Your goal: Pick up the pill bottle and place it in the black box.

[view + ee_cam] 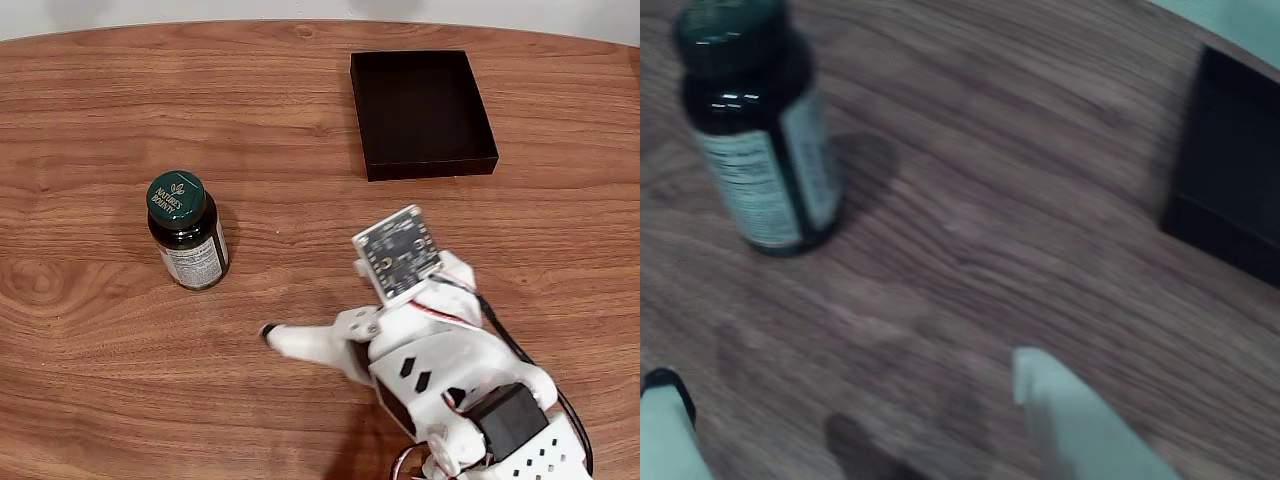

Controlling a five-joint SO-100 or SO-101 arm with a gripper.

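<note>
— Wood grain on the surface [300, 120] lies bare between our pincer [285, 345] and the pill bottle [187, 231]; we see nothing in the way.

— And the black box [422, 113]?

— Far side, right of centre in the fixed view, well apart from the bottle, which stands upright at the left.

— Our arm?

— White, low at the lower right, circuit board [399, 254] facing up, reaching left toward the bottle.

— The pincer?

— In the wrist view its fingers [1080, 420] stand wide apart, holding nothing, the bottle [760, 130] ahead at upper left, untouched.
</note>
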